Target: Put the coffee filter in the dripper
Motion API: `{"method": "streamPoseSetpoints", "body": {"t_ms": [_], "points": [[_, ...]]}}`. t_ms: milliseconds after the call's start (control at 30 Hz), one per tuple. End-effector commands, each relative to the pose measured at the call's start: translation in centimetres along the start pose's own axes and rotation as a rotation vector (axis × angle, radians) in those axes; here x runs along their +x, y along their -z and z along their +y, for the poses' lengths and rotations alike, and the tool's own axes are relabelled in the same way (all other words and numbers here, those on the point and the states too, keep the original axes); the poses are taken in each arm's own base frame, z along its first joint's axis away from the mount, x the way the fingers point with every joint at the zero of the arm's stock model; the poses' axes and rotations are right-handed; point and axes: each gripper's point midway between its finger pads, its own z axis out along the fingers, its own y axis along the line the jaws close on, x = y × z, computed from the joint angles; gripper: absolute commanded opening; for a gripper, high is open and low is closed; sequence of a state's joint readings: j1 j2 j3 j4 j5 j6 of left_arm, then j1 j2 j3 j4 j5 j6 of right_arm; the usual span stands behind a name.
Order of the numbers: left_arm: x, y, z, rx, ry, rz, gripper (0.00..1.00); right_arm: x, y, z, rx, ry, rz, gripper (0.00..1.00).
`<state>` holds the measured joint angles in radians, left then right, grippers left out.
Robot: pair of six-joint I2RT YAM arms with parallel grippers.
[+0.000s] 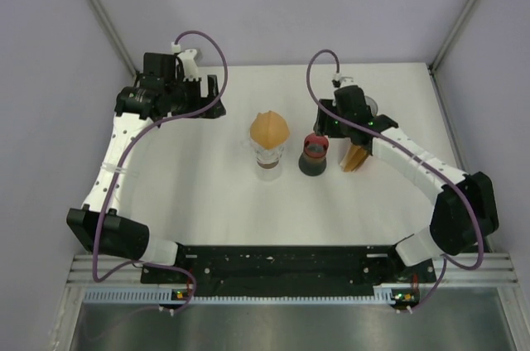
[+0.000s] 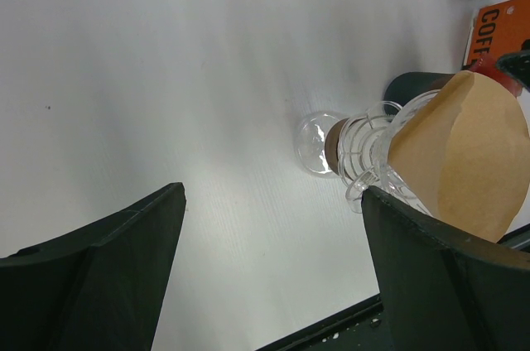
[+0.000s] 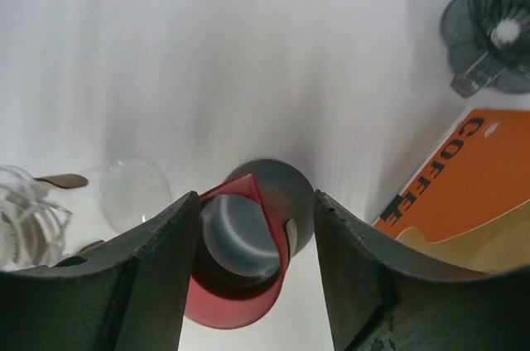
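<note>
Looking down from the top camera, the brown paper coffee filter [image 1: 269,127] sits just left of the frame's centre in the mouth of a clear glass dripper [image 1: 268,158] that stands on the white table [image 1: 207,177]. Much of the paper rises above the glass rim. Just to its right stands a dark cup with a red top [image 1: 314,155], and right of that an orange packet [image 1: 357,157]. The left gripper [image 1: 217,98] is in the upper left of the frame, well apart from the filter. The right gripper [image 1: 325,126] is right of centre, just above the red-topped cup in the picture. In the left wrist view, the two dark fingers [image 2: 116,268] fill the lower corners, spread wide with only bare table between them and nothing in their grasp. The filter shows at the right edge, wedged into the ribbed glass, partly behind the right-hand finger. In the right wrist view, the fingers [image 3: 132,276] stand apart at the bottom of the frame and are released, clamping nothing. The red-topped cup appears in the gap between them, farther off on the table. The orange packet lies at the lower right, a dark grey dripper [image 3: 497,3] stands in the upper right corner, and the clear glass shows at the left edge.
</note>
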<state>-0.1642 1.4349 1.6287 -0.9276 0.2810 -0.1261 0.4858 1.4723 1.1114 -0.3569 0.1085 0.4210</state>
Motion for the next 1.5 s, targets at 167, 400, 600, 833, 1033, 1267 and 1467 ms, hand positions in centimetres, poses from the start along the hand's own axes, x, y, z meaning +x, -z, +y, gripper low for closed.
{"method": "streamPoseSetpoints", "body": {"t_ms": [167, 400, 600, 833, 1033, 1267, 1467], "points": [[-2.3, 2.2, -0.8, 0.02, -0.038, -0.099, 0.93, -14.0, 2.8, -6.4, 0.163, -0.008, -0.216, 0.63], [-2.2, 2.3, -0.4, 0.008, -0.039, -0.099, 0.93, -16.0, -3.3, -15.0, 0.272, -0.087, -0.076, 0.7], [-2.2, 2.4, 0.1, -0.006, -0.034, -0.1, 0.93, -13.9, -7.9, -17.5, 0.284, -0.09, 0.069, 0.66], [-2.2, 2.3, 0.3, -0.002, -0.027, -0.096, 0.93, -11.0, -11.1, -19.4, 0.298, -0.109, 0.155, 0.44], [-2.2, 2.4, 0.4, -0.006, -0.025, -0.1, 0.93, -11.3, -11.2, -19.6, 0.278, -0.119, 0.152, 0.01], [-2.3, 2.8, 0.3, 0.001, -0.024, -0.109, 0.93, -13.3, -10.5, -18.6, 0.233, -0.102, 0.106, 0.0], [-2.3, 2.9, 0.3, 0.002, -0.024, -0.112, 0.93, -18.5, -5.8, -14.5, 0.095, -0.113, -0.029, 0.0]]}}
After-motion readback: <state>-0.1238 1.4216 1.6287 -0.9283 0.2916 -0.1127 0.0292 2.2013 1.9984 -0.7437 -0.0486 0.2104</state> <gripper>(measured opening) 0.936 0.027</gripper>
